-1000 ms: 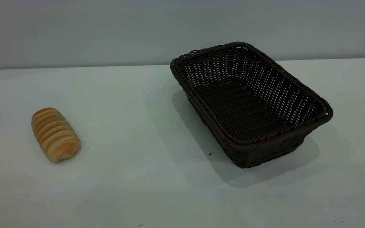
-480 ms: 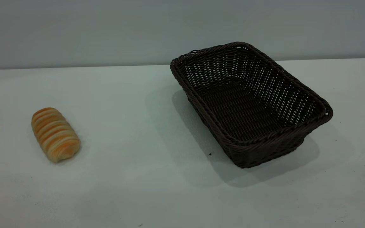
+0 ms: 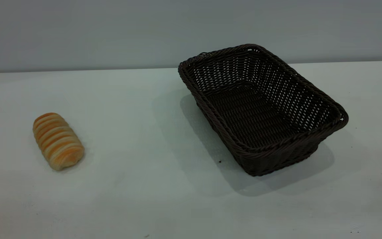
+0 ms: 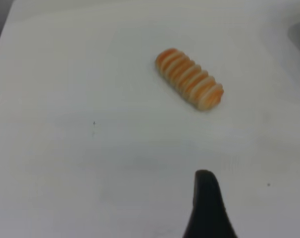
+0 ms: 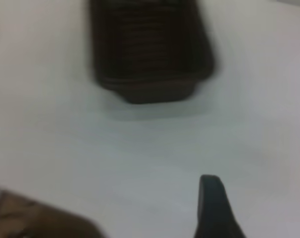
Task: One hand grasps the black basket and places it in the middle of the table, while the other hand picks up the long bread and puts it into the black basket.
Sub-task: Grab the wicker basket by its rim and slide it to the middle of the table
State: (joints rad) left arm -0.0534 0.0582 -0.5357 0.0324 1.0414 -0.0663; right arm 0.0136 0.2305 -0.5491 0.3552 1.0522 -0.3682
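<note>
Bread [image 3: 58, 141] lies on the table [image 3: 138, 186] near its left edge, about midway between the far and near edges, resting flat with its striped orange crust up and its long axis running slantwise, one end toward the far-left corner and the cut pale end toward the near edge. It touches nothing else. The basket [image 3: 323, 127] stands upright on the right half of the table, close to the far edge, turned so that one corner points toward the near edge and its long sides run diagonally; nothing is inside it. Bread and basket are well apart, with bare tabletop between them.

Neither arm shows in the exterior view. In the left wrist view, one dark finger [image 4: 208, 208] of the left gripper juts in above the table, with the bread [image 4: 189, 79] lying clear of it, not touched. In the right wrist view, one dark finger [image 5: 215, 208] of the right gripper shows likewise, with the basket [image 5: 150, 87] ahead of it and apart from it. Only a single finger of each is visible, so I cannot tell whether either gripper is spread or pressed together.
</note>
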